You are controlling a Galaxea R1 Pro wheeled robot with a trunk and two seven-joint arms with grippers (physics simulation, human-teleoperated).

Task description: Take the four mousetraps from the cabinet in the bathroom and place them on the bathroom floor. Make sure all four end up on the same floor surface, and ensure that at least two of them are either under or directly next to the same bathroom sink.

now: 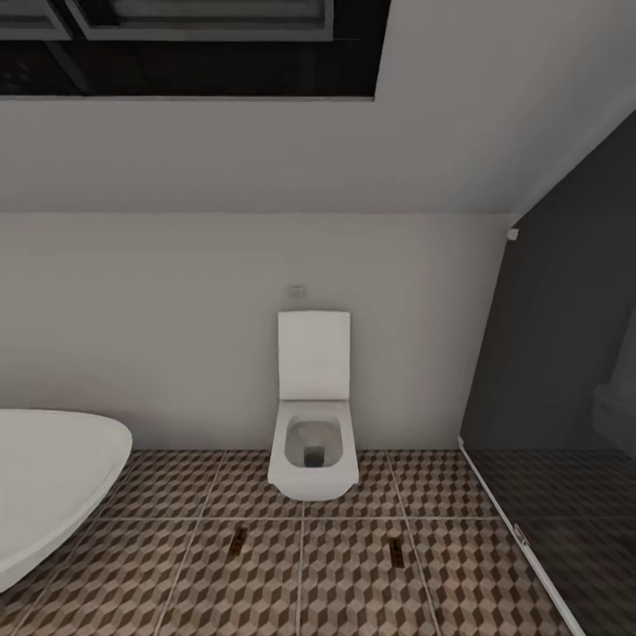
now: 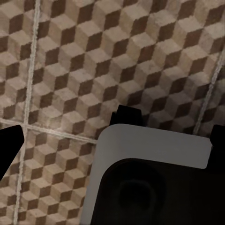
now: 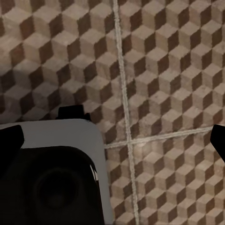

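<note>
Left pincer (image 2: pixel 111 136) and right pincer (image 3: pixel 115 136) both hang spread wide over the bathroom floor (image 1: pixel 353 574), holding nothing. Two mousetraps (image 1: pixel 237 541) (image 1: pixel 395 550) lie flat on the tiles in front of the toilet (image 1: pixel 314 442), well apart. Bathtub (image 1: pixel 53 477) rim crowds the left, dark glass partition (image 1: pixel 565 353) the right; open tiles between.

I see a white toilet (image 1: pixel 314 442) with its lid raised against the pale back wall (image 1: pixel 150 336). A white bathtub (image 1: pixel 44 481) curves in at my left, and a dark glass partition (image 1: pixel 565 353) stands at right.
</note>
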